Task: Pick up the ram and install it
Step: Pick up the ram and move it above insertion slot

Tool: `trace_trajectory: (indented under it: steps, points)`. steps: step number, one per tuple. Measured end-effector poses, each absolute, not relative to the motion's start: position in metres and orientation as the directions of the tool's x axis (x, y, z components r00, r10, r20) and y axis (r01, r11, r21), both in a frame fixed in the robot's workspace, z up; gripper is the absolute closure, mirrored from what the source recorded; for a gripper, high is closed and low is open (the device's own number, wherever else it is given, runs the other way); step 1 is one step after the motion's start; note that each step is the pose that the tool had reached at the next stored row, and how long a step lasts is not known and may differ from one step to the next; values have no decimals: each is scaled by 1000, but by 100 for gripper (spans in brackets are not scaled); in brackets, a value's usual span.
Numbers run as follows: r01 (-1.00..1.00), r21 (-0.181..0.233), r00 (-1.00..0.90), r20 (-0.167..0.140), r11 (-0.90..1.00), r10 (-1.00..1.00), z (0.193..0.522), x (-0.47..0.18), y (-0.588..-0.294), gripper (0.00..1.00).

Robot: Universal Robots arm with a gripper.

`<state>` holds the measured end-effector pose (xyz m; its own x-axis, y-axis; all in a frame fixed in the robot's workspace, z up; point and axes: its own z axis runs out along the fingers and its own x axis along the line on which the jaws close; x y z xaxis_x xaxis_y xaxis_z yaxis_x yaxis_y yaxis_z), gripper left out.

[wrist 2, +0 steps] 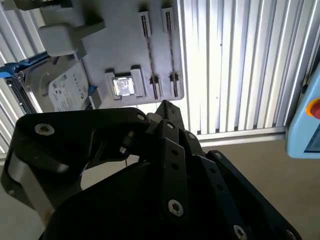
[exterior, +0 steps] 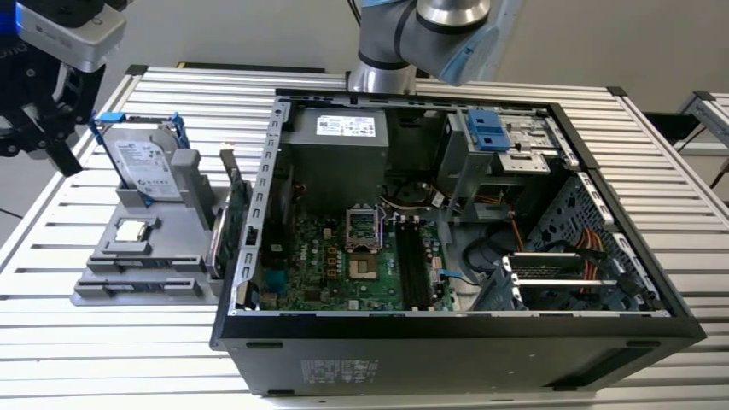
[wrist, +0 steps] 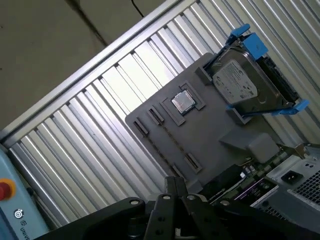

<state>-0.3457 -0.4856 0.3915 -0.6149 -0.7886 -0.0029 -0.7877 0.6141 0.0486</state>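
A grey holder (exterior: 125, 282) lies on the slatted table, to the exterior view's left of the open computer case (exterior: 456, 342). Thin boards stand on edge along the holder's side by the case (exterior: 231, 213). The two thin dark sticks in the long slots at the holder's front look like the ram. My gripper (exterior: 71, 162) hangs above the table's edge on the exterior view's left, apart from the holder. Its fingertips (wrist: 167, 187) sit side by side with nothing between them, and they also appear in the second wrist view (wrist 2: 162, 107).
On the holder stand a silver hard drive in a blue bracket (exterior: 142, 166) and a processor chip (wrist: 182, 101). Two dark memory slots (exterior: 412, 256) run along the motherboard inside the case. A pale blue pendant with a red button (wrist 2: 307, 120) lies off the table.
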Motion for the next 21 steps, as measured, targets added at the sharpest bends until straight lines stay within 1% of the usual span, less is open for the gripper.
trace_trajectory:
  steps: [21]
  points:
    - [-906, 44, -421, 3, 421, -907, 391, -346, -486, 100]
